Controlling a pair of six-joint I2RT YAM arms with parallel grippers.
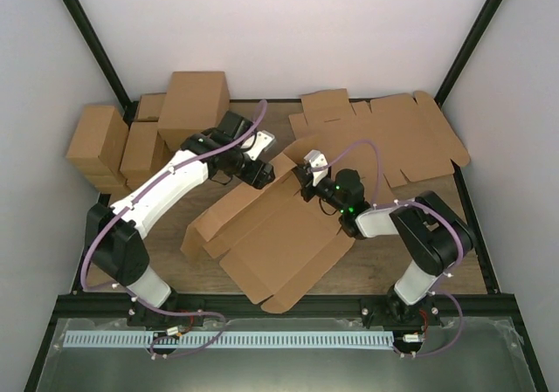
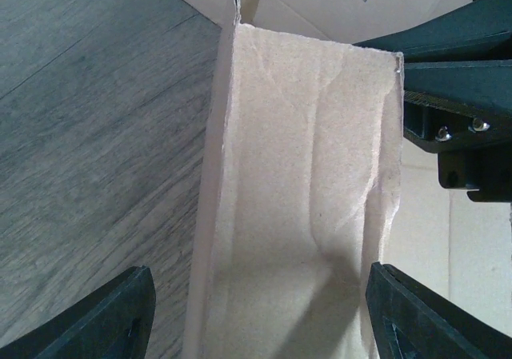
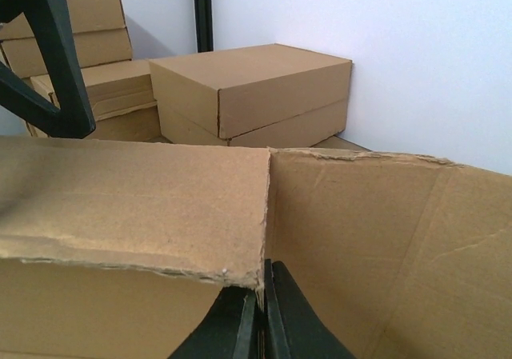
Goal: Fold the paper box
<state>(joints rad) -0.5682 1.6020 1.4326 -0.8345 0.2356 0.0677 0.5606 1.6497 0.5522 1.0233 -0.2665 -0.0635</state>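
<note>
The paper box [image 1: 279, 239] lies slantwise in the middle of the table [image 1: 383, 272], half formed. Its broad base panel is flat on the wood, one long side wall is raised on the left, and the far flaps are lifted between the two arms. The left gripper [image 1: 259, 170] reaches in from the far left with its jaws spread wide, straddling a raised flap. The left wrist view shows its fingers [image 2: 120, 319] on either side of that flap, but I cannot tell whether the right-hand finger touches the cardboard edge. The right gripper [image 1: 307, 175] comes in from the opposite side with its jaws squeezed together on the top corner of the same upright cardboard, at the seam where the flap meets the adjoining wall. The two grippers are very close together there. A stack of finished cartons [image 1: 194, 102] crowds the back left corner, just beside the left arm's wrist, with the largest carton on the right. In the right wrist view the cartons stand directly beyond the lifted wall. At the back right, flat blanks [image 1: 393, 134] lie overlapping against the rear wall, near the box's far corner and behind the right arm. A purple cable [image 1: 371, 146] arches over that arm.
</note>
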